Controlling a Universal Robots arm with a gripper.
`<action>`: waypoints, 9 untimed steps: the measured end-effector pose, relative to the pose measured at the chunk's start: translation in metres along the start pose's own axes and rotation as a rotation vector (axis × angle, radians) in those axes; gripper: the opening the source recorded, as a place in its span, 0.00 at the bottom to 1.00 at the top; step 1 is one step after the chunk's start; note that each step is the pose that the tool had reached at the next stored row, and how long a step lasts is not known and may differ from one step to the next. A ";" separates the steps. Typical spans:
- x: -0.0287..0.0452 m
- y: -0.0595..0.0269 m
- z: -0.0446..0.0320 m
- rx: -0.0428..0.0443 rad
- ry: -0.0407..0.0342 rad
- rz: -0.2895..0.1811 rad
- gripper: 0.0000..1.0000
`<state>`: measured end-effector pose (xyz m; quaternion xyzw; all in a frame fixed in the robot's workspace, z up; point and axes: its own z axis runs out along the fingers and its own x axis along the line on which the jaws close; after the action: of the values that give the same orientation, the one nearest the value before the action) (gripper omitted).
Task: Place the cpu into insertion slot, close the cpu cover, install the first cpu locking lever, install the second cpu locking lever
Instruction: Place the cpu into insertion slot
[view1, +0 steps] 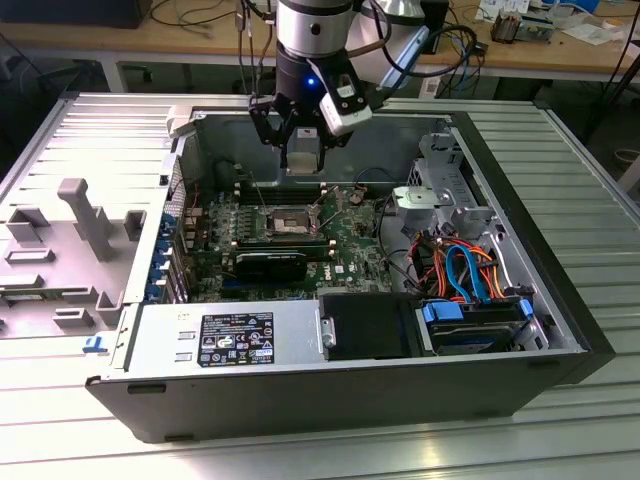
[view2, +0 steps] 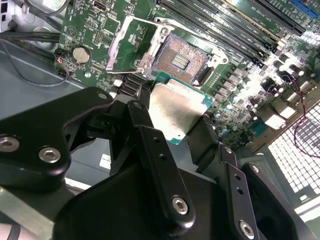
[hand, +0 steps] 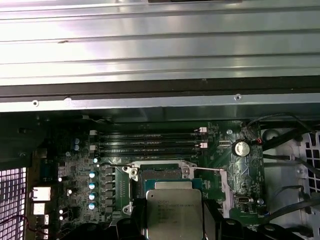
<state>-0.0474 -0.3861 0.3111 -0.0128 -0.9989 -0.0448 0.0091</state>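
Observation:
My gripper (view1: 300, 165) hangs over the open computer case, shut on the cpu (view2: 177, 110), a flat square chip with a dull silver top. Black fingers (view2: 145, 112) press on two opposite edges of the chip. The insertion slot (view2: 180, 60) lies open just beyond the chip, its dark contact field bare. In the first wrist view the cpu (hand: 173, 212) is held above the near edge of the insertion slot (hand: 160, 175). The cpu cover (view2: 131, 42) is a silvery frame, flipped up beside the slot. In the exterior view the insertion slot (view1: 290, 222) sits a little below and in front of the gripper.
A green motherboard (view1: 350, 240) fills the case floor, with a long black heatsink block (view1: 270, 265) in front of the slot and memory slots (hand: 150, 142) behind it. Coloured cables (view1: 465, 270) and a drive cage (view1: 440, 195) stand at the exterior view's right. Thin wire levers (hand: 210, 170) stick out beside the slot.

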 end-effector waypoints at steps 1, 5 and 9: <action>0.0000 -0.0002 0.0005 0.0000 0.0001 0.000 0.54; 0.0000 -0.0008 0.0023 0.0000 0.0000 0.000 0.54; -0.0001 -0.0015 0.0043 0.0000 0.0000 0.000 0.54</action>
<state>-0.0474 -0.3872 0.3066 -0.0128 -0.9989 -0.0448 0.0091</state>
